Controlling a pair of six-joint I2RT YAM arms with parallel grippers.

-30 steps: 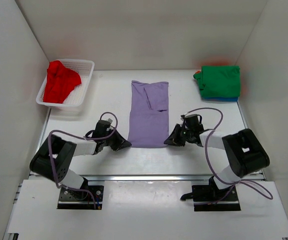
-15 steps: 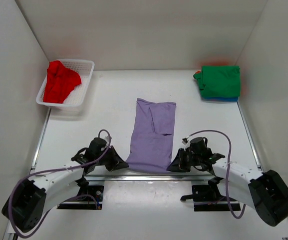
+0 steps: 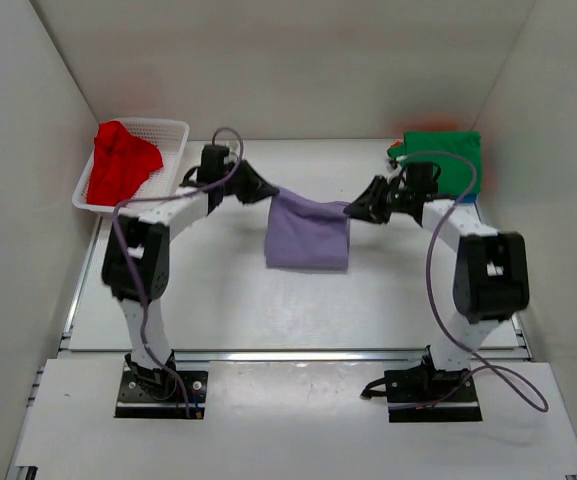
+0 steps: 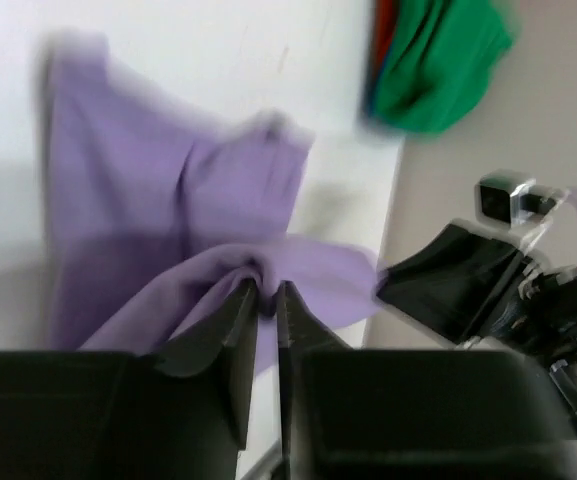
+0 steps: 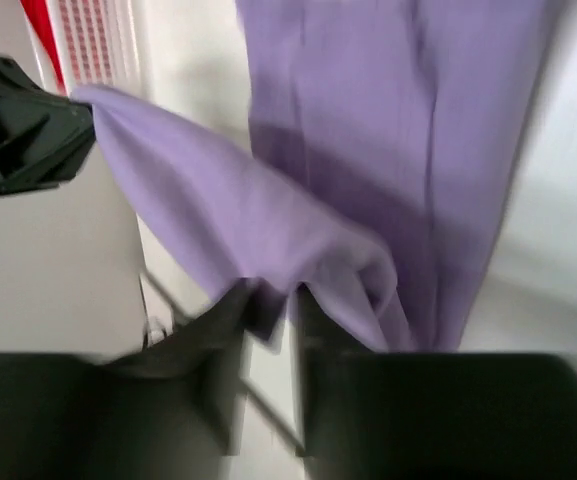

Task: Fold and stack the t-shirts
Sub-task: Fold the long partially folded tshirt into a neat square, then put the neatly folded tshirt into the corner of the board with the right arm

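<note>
The lavender t-shirt (image 3: 308, 234) lies in the middle of the table, its near end lifted and carried back over the rest. My left gripper (image 3: 271, 193) is shut on its left corner (image 4: 258, 275). My right gripper (image 3: 351, 210) is shut on its right corner (image 5: 278, 290). The cloth hangs a little slack between them, above the lower layer (image 5: 418, 130). A folded green t-shirt (image 3: 441, 163) tops a stack at the far right, with blue and orange edges under it; it also shows in the left wrist view (image 4: 438, 60). A red t-shirt (image 3: 120, 163) lies in the white basket (image 3: 171, 165).
White walls enclose the table on the left, back and right. The basket stands at the far left corner, close to my left arm (image 3: 183, 205). The green stack sits just behind my right arm (image 3: 438, 215).
Both grippers went from the table's near edge to the far half, carrying the lavender shirt's near end up and back over itself. The shirt now looks about half as long.
</note>
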